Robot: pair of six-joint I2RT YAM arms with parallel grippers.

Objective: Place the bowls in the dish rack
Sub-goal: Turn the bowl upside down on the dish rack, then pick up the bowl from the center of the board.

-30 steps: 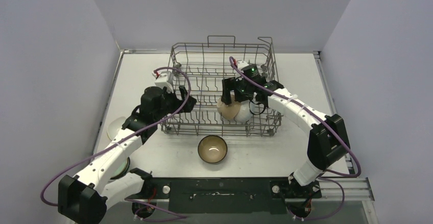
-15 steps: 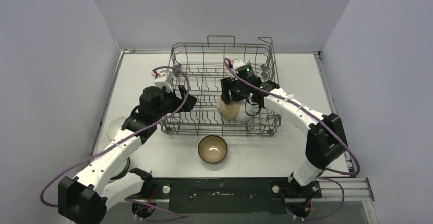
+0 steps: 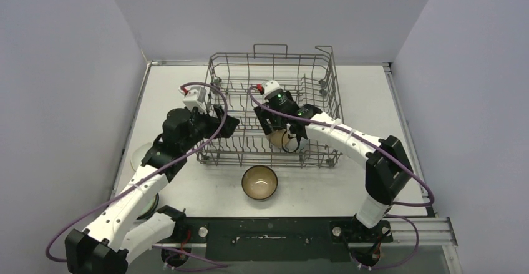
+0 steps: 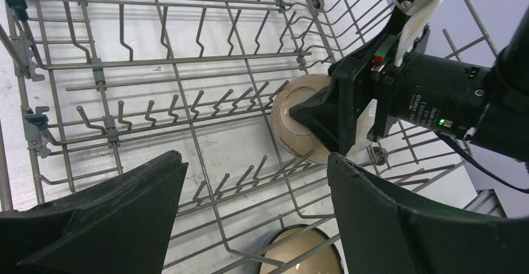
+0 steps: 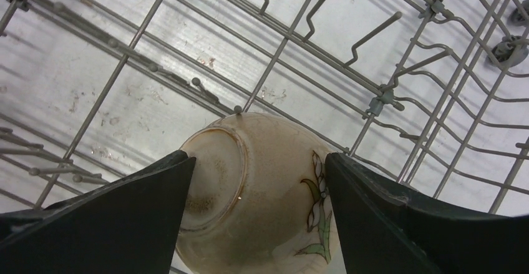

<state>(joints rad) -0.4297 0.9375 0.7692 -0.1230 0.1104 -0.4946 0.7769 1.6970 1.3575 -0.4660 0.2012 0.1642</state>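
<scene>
Right end effector point(image 5: 257, 156) is open around beige floral bowl point(image 5: 262, 199), which rests in the dish rack point(image 3: 330, 80) tines beneath. Left end effector point(image 4: 254, 158) open, idle.

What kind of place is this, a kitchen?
Probably a robot test cell, not a kitchen: bare walls box in a white table, two arms are bolted at its edge, and a wire dish rack and beige bowl sit there.

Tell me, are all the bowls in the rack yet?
Not yet. One beige bowl already sits among the prongs of the rack, with the right gripper open around it. The left gripper is open and empty. Left to do: the brown bowl on the table in front of the rack, plus a pale bowl and a second bowl beside the left arm.
</scene>
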